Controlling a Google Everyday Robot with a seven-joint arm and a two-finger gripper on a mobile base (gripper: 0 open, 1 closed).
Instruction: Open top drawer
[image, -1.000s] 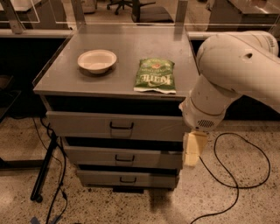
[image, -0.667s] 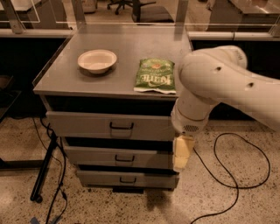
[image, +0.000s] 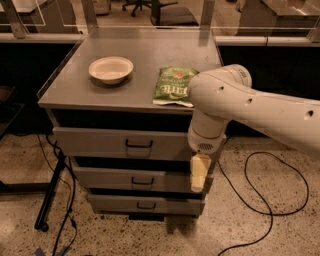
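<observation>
A white robot arm (image: 250, 107) reaches in from the right across the front of a grey metal drawer cabinet (image: 65, 97), its thick rounded joint covering the cabinet's right front corner. The gripper (image: 200, 172), a pale cream piece, hangs straight down from the wrist in front of the right end of the middle drawer (image: 115, 180), just below the right end of the top drawer (image: 100, 144); whether it is spread or closed cannot be made out from this side, nor whether it touches the cabinet, and nothing can be seen in its hold. The top drawer sits directly under the cabinet's flat top, a dark strip between the two, its wide grey front facing the camera and its small dark loop handle (image: 139, 145) at the centre, well to the left of the gripper. Beneath the middle drawer sits the bottom drawer (image: 115, 204), each with a like handle. On the cabinet top rest a shallow cream bowl (image: 111, 69) toward the left and a green snack bag (image: 172, 86) lying flat to its right, the bag's near right corner hidden behind the arm. A black cable (image: 265, 210) loops over the speckled floor (image: 20, 235) at right, and a dark stand leg (image: 50, 197) leans at the cabinet's left.
</observation>
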